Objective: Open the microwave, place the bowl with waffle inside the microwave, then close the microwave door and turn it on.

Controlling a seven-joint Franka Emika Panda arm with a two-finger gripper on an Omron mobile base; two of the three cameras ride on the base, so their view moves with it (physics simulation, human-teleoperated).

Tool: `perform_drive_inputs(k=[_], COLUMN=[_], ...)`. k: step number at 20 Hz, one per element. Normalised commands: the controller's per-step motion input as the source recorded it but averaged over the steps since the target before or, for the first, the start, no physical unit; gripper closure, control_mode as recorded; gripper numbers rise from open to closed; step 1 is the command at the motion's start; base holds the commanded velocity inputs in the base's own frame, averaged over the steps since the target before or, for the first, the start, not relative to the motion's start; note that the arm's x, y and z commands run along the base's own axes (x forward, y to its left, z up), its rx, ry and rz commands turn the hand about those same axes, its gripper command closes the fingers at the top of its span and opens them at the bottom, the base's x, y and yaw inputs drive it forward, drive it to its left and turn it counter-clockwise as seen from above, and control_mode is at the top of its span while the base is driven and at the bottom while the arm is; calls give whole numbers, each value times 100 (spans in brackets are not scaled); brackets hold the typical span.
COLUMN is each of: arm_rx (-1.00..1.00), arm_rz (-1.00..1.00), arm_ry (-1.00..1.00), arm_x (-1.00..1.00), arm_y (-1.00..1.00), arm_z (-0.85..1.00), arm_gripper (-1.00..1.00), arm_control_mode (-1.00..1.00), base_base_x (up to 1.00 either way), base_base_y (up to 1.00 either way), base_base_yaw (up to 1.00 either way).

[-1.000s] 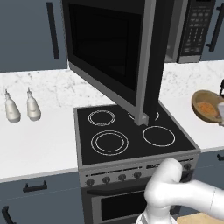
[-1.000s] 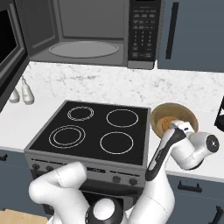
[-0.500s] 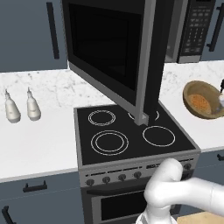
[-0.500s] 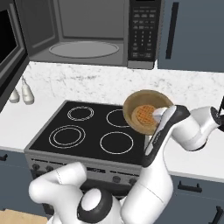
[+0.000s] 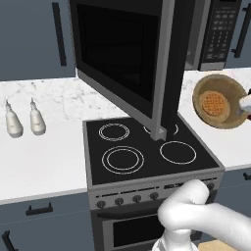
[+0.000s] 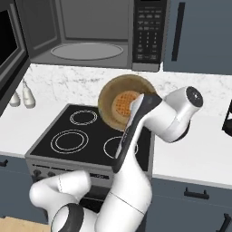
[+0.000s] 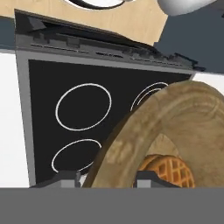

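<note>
The microwave hangs above the stove with its cavity showing, and its button panel is on the right. The microwave door stands swung wide open to the left, out over the burners. My gripper is shut on the rim of the brown wooden bowl, holding it in the air above the stove's right side, below the cavity. The bowl is tilted, its inside facing the cameras, and the waffle lies in it. In the hand view the bowl's rim passes between my fingertips, with the waffle beside it.
A black stove top with several burner rings lies below. Two small white bottles stand on the left counter. White counter runs to the right of the stove, with a dark object at its far edge.
The bowl has been carried up and to the left, from beside the stove's right edge to above its right burners, and has tipped further toward the cameras. The microwave door has not moved.
</note>
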Motion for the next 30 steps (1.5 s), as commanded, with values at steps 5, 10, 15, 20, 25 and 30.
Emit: perform_drive_inputs(k=[5,10,15,20,25,30], arm_rx=[-20,-18,-2,1,13,15], arm_rz=[0,0,2,3,0,-6], arm_ry=[-36,-3,6,11,20,14], arm_x=[-1,63,80,68,83,42], arm_y=[100,97,74,28,4,30], arm_z=[69,81,97,98,57,36], arm_gripper=[100,100,100,100,100,100], arm_control_mode=[-100,-100,-100,-100,-100,-100], base_base_x=[0,0,0,0,0,0], base_base_y=[0,0,0,0,0,0], base_base_yaw=[0,0,0,0,0,0])
